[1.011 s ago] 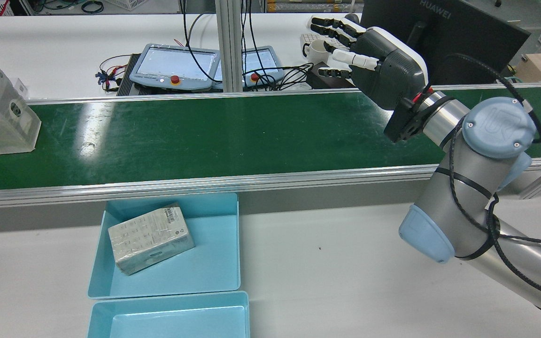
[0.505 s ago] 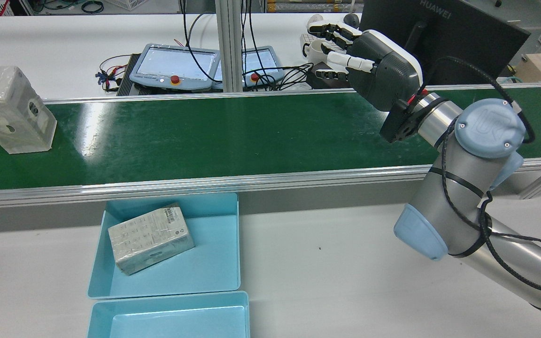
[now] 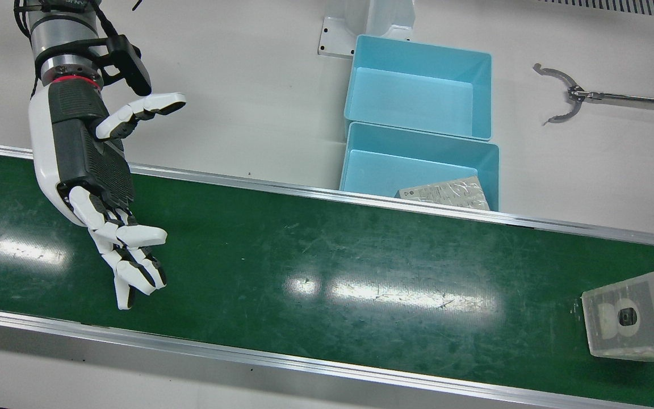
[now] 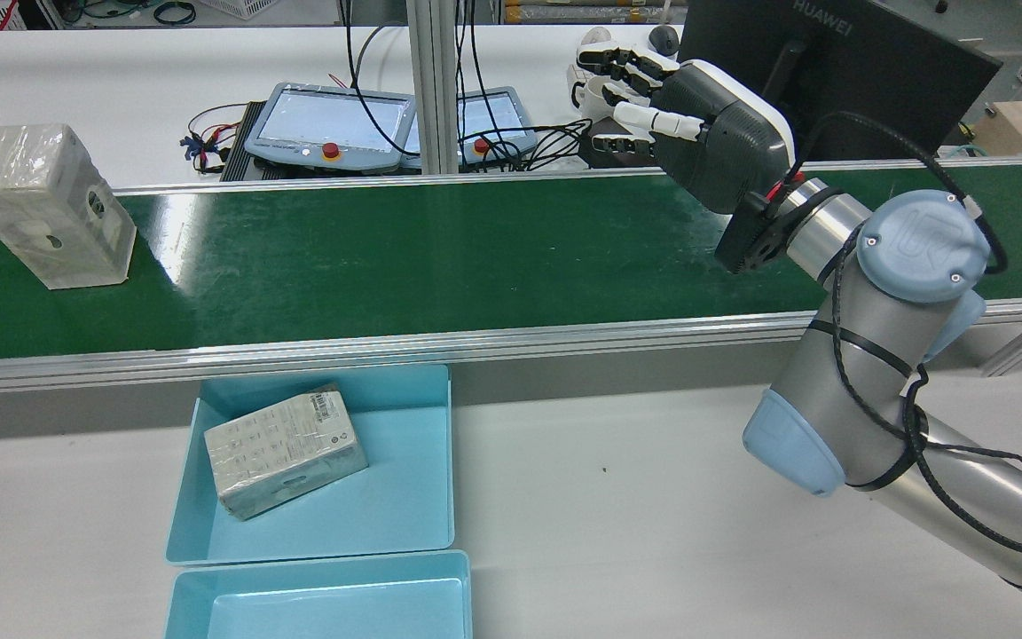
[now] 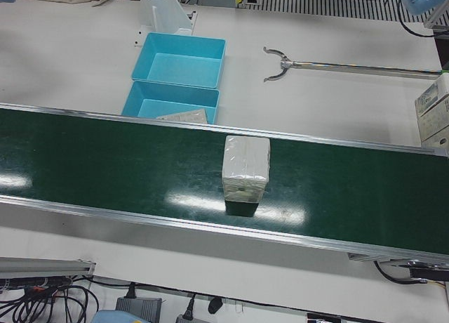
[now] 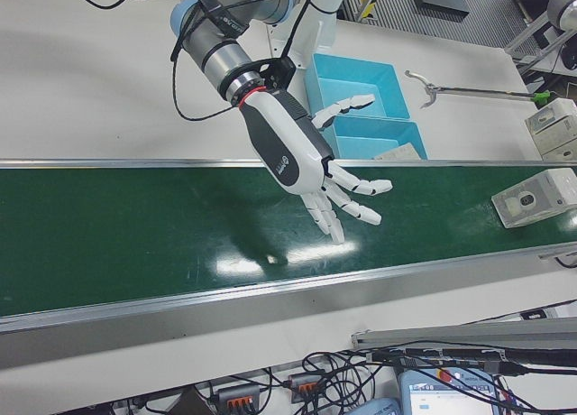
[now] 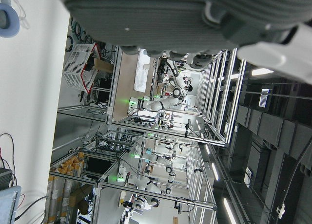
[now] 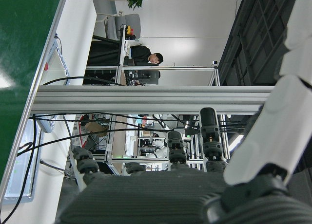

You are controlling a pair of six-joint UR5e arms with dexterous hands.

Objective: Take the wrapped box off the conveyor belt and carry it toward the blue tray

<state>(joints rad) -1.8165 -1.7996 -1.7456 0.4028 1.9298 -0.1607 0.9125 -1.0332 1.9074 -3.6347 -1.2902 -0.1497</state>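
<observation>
The belt (image 4: 440, 257) runs across the station, and the right arm (image 4: 884, 355) reaches over its near rail. The right hand (image 4: 697, 120) hangs above the belt with the palm tilted and the fingers (image 3: 128, 267) spread; it grasps nothing. Compared with a second ago, the hand sits a little lower and further left.

The box (image 4: 45, 204) stands upright on the belt, well apart from the hand, toward the robot's left. It has travelled along the belt toward the hand since the earlier frames.

The tray (image 4: 427, 497) lies on the table on the robot's side of the belt, between the hand and the box, and already holds another wrapped pack (image 4: 285, 448). A second tray (image 4: 325, 603) touches it.

The left-front view shows the box (image 5: 245, 167) but no hand. The left hand (image 7: 195, 19) appears only in its own camera, too close and blurred, but it is open; I cannot tell whether it is moving.
</observation>
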